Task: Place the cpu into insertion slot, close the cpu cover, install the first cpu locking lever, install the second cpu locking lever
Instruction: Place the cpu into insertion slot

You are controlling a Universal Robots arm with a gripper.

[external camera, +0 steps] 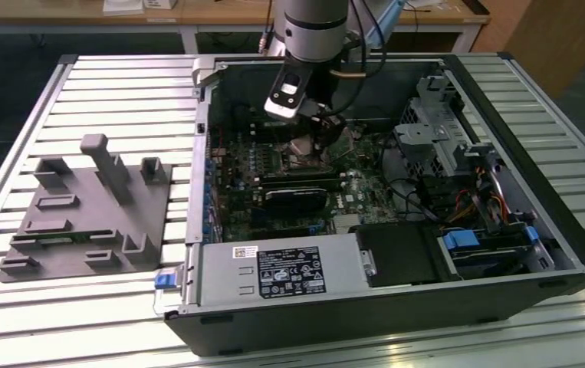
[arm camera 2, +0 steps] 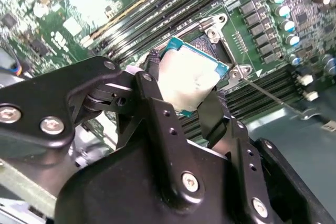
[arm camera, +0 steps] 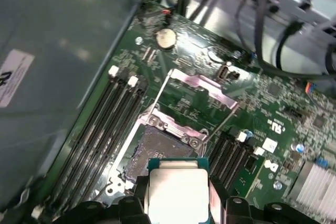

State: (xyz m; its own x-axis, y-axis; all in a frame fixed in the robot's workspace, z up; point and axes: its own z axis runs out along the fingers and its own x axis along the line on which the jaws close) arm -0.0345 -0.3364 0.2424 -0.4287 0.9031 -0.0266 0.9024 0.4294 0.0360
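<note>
While my arm reaches down into the open computer case (external camera: 374, 318) on the slatted metal table (external camera: 57, 310), my gripper (arm camera 2: 184, 95) is clenched on the cpu (arm camera 2: 193, 74) — one black finger (arm camera 2: 156, 95) on each of two opposite edges, the dull silver top facing the cameras in both wrist views. I hold the chip tilted over the insertion slot (arm camera: 156, 153), near one edge of it and not seated; the dark square of the socket lies bare on the green motherboard (arm camera: 273, 108). Beyond the slot the cpu cover (arm camera: 200, 81) stands swung up on its hinge, its square window showing board through it — and a thin locking lever (arm camera: 219, 124) runs alongside, lifted clear. Long black memory slots (arm camera: 102, 127) lie just beside the socket, with a round coin battery (arm camera: 166, 38) farther along the board. Seen in the exterior view, the gripper (external camera: 321, 126) hangs inside the case above the board, and a grey moulded fixture (external camera: 87, 207) sits on the table at the exterior view's left, well apart from the case.
</note>
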